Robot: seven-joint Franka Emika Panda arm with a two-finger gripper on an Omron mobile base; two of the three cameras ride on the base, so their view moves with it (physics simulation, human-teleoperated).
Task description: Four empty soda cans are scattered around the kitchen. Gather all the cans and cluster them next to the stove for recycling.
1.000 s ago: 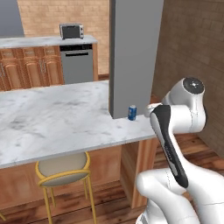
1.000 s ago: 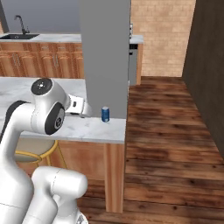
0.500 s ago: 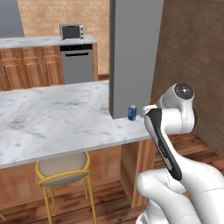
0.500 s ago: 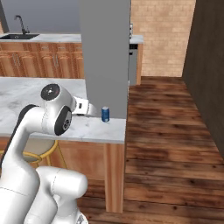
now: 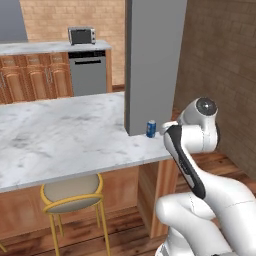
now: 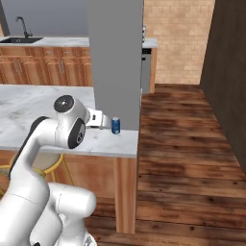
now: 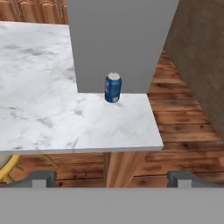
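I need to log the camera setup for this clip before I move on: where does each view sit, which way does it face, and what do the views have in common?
Left base view: behind the arm on its left, looking forward and down over the marble counter to the blue can; the white arm rises at lower right.
Right base view: behind on the right, facing the same counter corner; arm at lower left.
Hand view: on the hand, looking along the open gripper at the can on the counter by the grey pillar.
Shared: can, counter, pillar.

Glossy white rounded arm point(image 5: 200, 150) with dark joints.
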